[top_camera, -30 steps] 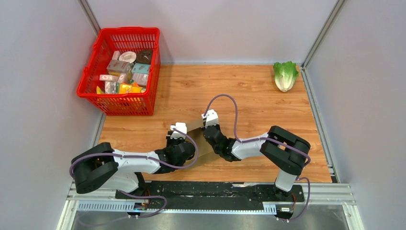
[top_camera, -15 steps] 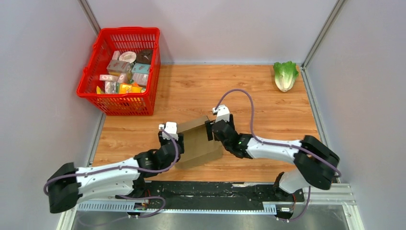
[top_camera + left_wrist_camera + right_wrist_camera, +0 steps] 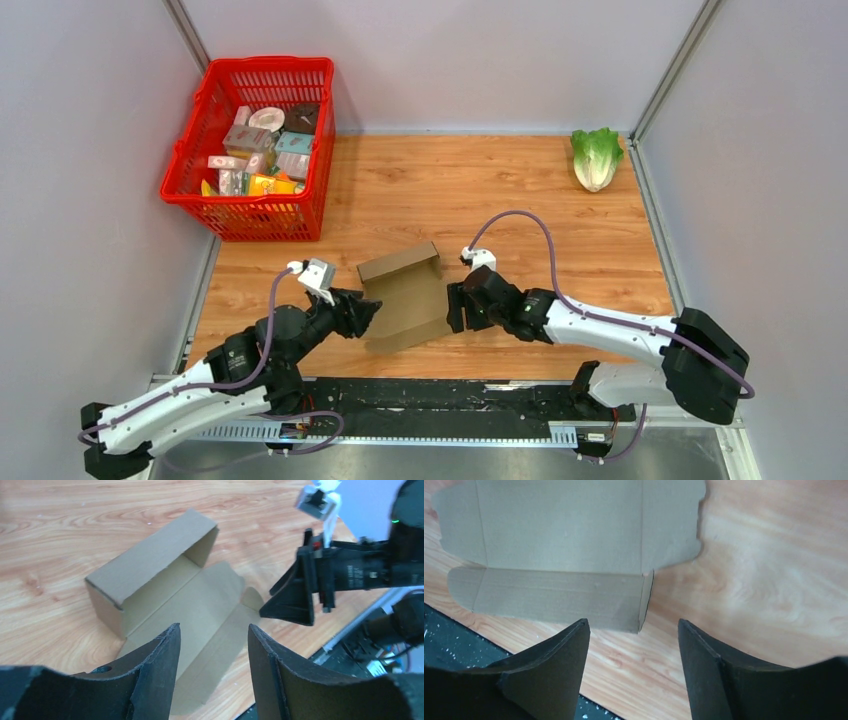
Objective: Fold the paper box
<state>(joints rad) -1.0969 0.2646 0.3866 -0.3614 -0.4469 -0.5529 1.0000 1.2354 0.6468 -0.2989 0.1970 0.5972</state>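
The paper box (image 3: 405, 295) is plain brown cardboard lying on the wooden table, its far end folded up into a low box shape open toward the near side and its near panel flat. In the left wrist view the paper box (image 3: 165, 585) fills the centre, and in the right wrist view the paper box (image 3: 564, 545) lies ahead of the fingers. My left gripper (image 3: 368, 311) is open just left of it, with nothing between its fingers (image 3: 165, 660). Just right of the box stands my right gripper (image 3: 455, 305), also open and empty. Neither touches the cardboard.
A red basket (image 3: 262, 215) with several small printed packages stands at the back left. A green lettuce (image 3: 597, 157) lies at the back right corner. Grey walls close in three sides. A black rail (image 3: 430, 400) runs along the table's near edge.
Both grippers have opened and let go of the box, then drawn back to either side. The box has dropped from between them onto the table.
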